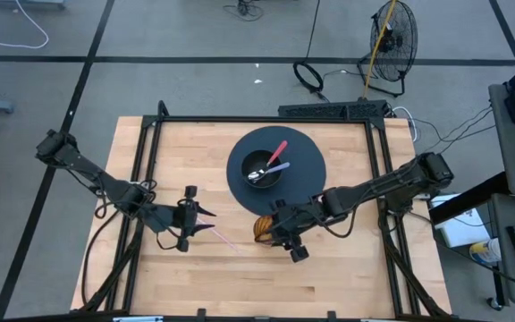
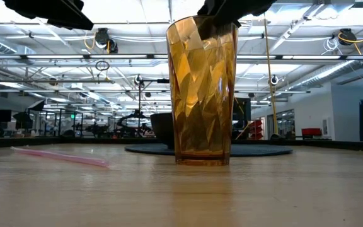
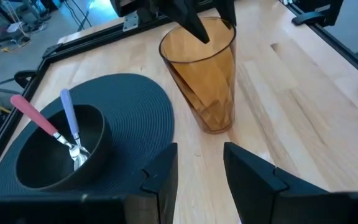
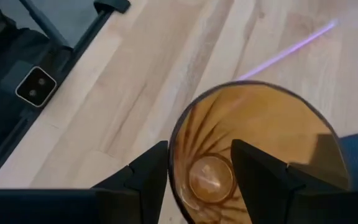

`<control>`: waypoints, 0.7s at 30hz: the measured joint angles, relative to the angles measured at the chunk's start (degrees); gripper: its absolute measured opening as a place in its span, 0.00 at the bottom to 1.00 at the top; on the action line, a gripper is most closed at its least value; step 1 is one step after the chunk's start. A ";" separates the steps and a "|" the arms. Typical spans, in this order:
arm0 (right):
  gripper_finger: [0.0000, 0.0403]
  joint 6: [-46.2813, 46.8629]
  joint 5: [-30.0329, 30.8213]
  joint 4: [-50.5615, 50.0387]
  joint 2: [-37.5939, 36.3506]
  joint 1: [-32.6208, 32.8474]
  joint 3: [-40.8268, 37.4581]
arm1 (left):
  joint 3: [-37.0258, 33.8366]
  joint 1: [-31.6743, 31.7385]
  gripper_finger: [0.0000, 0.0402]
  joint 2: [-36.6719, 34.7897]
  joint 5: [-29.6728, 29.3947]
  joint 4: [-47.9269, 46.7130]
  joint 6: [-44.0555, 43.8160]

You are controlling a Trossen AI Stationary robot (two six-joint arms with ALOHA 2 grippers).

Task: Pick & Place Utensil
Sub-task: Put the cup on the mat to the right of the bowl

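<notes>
An amber faceted cup (image 1: 264, 231) (image 2: 201, 91) (image 3: 202, 74) stands upright on its base on the wooden table, just near of the dark round placemat (image 1: 307, 165). My right gripper (image 1: 278, 221) (image 4: 199, 163) is open above it and points down. One finger is over the cup's inside and the other is outside the cup's rim (image 4: 174, 140). A black bowl (image 1: 263, 170) (image 3: 55, 149) on the mat holds a pink-handled and a lavender-handled utensil. A pink straw (image 1: 220, 236) (image 2: 58, 156) lies flat on the table. My left gripper (image 1: 189, 221) (image 3: 201, 168) is open, left of the cup, above the straw. My right gripper stands astride the cup's rim (image 4: 174, 140) from above, one finger inside and one outside, with a gap between them. I cannot tell whether either finger touches the rim. The cup stands upright on the table.
A black frame runs round the table (image 1: 240, 286). Bare wood lies near of the cup and along the table's left and right sides. A fan, cables and a power strip sit on the floor beyond the far edge.
</notes>
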 joint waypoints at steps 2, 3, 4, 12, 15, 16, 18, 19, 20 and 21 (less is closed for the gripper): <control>0.42 0.00 -0.02 -0.61 0.00 0.03 0.00 | 0.00 0.00 0.34 0.00 -0.02 0.30 0.12; 0.42 0.02 -0.04 -0.67 0.00 0.04 0.00 | 0.00 0.00 0.34 0.00 -0.02 0.30 0.20; 0.42 0.01 -0.07 -0.92 0.00 0.07 0.00 | 0.00 0.00 0.34 0.00 -0.02 0.30 0.32; 0.34 0.25 -0.09 -2.51 0.00 0.04 0.00 | 0.00 0.00 0.34 0.00 0.00 0.56 0.45; 0.30 0.87 -0.20 -3.45 0.00 0.04 0.00 | 0.00 0.00 0.34 0.02 0.02 0.56 0.53; 0.29 0.87 -0.20 -3.76 -0.02 0.04 0.00 | 0.00 0.00 0.34 0.02 0.02 0.61 0.66; 0.27 0.86 -0.20 -4.13 -0.02 0.04 0.00 | 0.00 0.00 0.34 0.02 0.02 0.65 0.69; 0.26 0.82 -0.20 -4.27 -0.02 0.04 0.00 | 0.00 0.00 0.34 0.02 0.02 0.65 0.69; 0.25 0.65 -0.20 -4.31 -0.02 0.04 0.00 | 0.00 0.00 0.34 0.02 0.02 0.67 0.69; 0.23 0.30 -0.19 -4.26 -0.02 0.04 0.00 | 0.00 0.00 0.34 0.02 0.02 0.67 0.69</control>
